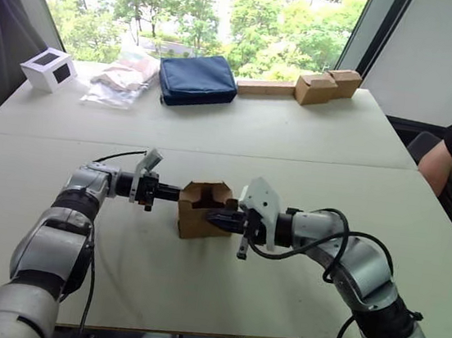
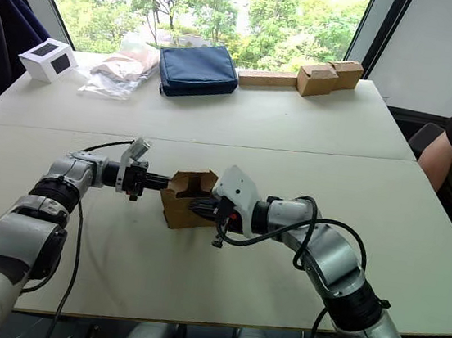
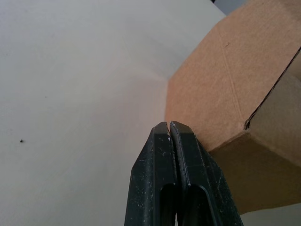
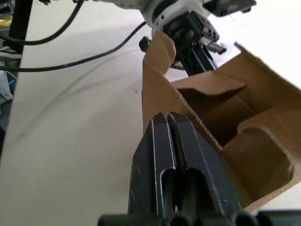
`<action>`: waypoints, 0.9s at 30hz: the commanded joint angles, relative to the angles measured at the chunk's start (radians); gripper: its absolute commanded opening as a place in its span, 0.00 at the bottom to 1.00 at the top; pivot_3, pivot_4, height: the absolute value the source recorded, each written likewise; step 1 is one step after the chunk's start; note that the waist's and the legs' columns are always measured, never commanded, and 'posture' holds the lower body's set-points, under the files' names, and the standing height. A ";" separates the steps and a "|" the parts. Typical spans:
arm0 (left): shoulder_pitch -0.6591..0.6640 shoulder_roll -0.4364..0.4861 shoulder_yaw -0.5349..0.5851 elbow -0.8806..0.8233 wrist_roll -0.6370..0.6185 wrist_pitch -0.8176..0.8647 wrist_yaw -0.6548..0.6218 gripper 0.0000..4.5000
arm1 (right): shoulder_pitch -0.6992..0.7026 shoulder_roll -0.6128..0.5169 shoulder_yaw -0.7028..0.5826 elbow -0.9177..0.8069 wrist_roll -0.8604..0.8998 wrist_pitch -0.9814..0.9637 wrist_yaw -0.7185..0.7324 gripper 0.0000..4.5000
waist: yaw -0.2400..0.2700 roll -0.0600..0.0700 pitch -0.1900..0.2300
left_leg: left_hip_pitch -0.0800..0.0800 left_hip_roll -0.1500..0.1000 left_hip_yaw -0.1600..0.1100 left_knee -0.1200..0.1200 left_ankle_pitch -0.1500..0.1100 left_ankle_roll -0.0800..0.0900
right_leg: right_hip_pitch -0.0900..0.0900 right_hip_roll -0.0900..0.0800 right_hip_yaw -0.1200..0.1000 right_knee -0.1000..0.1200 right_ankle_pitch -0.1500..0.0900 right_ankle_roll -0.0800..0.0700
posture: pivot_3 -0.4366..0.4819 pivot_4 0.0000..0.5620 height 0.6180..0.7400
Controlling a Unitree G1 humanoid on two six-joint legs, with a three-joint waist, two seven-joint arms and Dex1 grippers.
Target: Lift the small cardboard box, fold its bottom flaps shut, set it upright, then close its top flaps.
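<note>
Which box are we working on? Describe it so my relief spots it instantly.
On the near half of the table, between the two grippers, stands the small cardboard box. Its top flaps are open; it's plain brown, unlike the white cube box far back.

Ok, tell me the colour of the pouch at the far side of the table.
Dark navy blue; the pouch shows best in the right eye view.

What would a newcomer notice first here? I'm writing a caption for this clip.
First, the small cardboard box standing in the middle of the table, top flaps open, with the shut left gripper at its left side and the shut right gripper over its near top edge. Next, the navy pouch by the window.
</note>
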 commanded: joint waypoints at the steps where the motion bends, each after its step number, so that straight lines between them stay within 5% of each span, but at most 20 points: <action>1: -0.018 0.001 0.039 -0.006 -0.005 -0.016 0.011 0.01 | -0.039 0.025 0.013 0.044 -0.035 -0.056 0.010 0.00 | 0.000 0.000 0.000 | 0.000 0.000 0.000 0.000 0.000 0.000 | 0.000 0.000 0.000 0.000 0.000 0.000 | 0.48 0.27 0.98; 10: -0.008 -0.003 0.067 -0.024 -0.007 -0.010 0.029 0.01 | -0.064 0.090 0.007 0.152 -0.052 -0.095 0.026 0.00 | 0.000 0.000 0.000 | 0.000 0.000 0.000 0.000 0.000 0.000 | 0.000 0.000 0.000 0.000 0.000 0.000 | 0.48 0.27 0.98; 21: 0.002 -0.007 0.085 -0.026 -0.001 -0.019 0.054 0.01 | -0.046 0.059 -0.077 0.008 0.072 -0.020 0.092 0.00 | 0.000 0.000 0.000 | 0.000 0.000 0.000 0.000 0.000 0.000 | 0.000 0.000 0.000 0.000 0.000 0.000 | 0.48 0.27 0.98; 27: -0.003 -0.017 0.084 -0.022 0.000 -0.022 0.057 0.01 | -0.061 0.067 -0.048 0.067 0.013 -0.055 0.068 0.00 | 0.000 0.000 0.000 | 0.000 0.000 0.000 0.000 0.000 0.000 | 0.000 0.000 0.000 0.000 0.000 0.000 | 0.48 0.27 0.98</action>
